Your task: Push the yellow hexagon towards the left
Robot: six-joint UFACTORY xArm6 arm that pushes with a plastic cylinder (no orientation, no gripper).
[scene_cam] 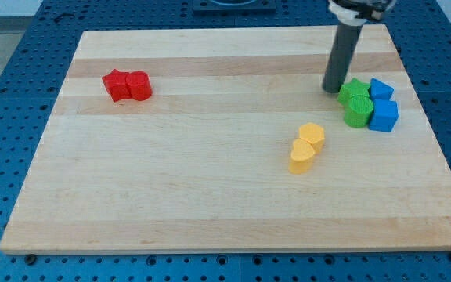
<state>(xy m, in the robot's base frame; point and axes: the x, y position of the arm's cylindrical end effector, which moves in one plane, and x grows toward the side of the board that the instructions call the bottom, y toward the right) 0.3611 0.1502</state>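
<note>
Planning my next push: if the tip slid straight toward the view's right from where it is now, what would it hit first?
My tip sits just left of the green blocks, so it would likely meet the upper green one first, with the blue blocks right behind. Depth is hard to judge.

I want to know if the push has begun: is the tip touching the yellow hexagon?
Apart. The camera view shows my tip beside the green blocks, with bare board between it and the yellow hexagon.

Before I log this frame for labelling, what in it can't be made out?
- My tip: contact with the green blocks is unclear in the camera view.
- Arm above the rod: cut off by the view's top.
- Which of the two touching yellow blocks is the hexagon: too small.
- Blue blocks: near sides hidden by green ones.
</note>
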